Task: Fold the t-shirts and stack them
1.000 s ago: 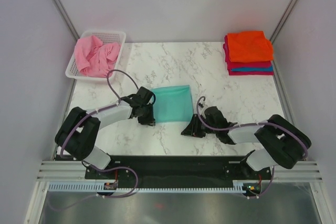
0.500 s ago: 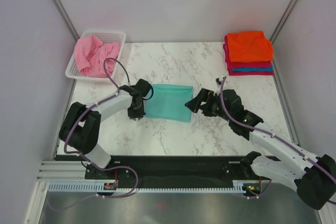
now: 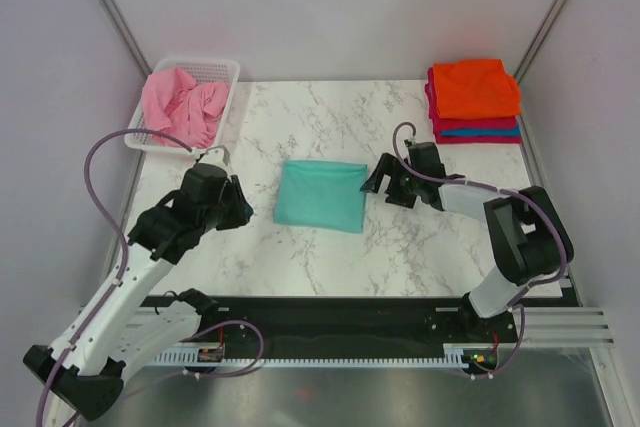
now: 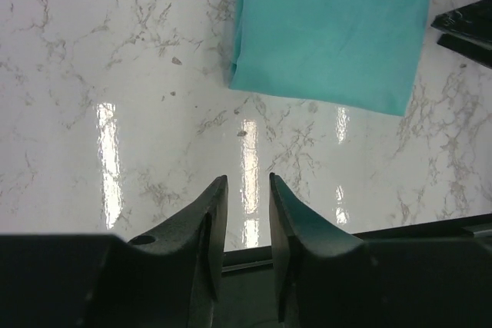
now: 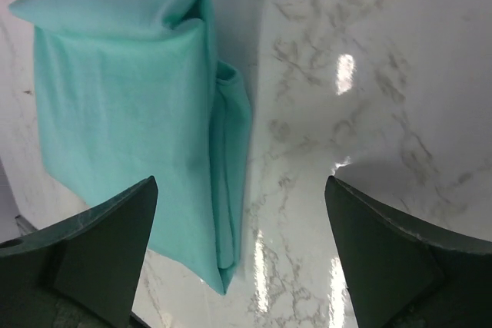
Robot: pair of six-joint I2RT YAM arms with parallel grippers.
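Marble surface (image 3: 300,127), and dead centre lies the teal tee (image 3: 320,195), folded into a flat rectangle. Right gripper (image 3: 378,180) sits just beside the tee's right edge, fingers spread wide, gripping nothing. Left gripper (image 4: 246,183) hangs off to the tee's left, apart from it, fingers pinched almost together with nothing between them. Back right corner, a stack (image 3: 476,97): orange on top, crimson and blue beneath. Back left, a pink tee (image 3: 183,107) lies crumpled in the basket (image 3: 228,69).
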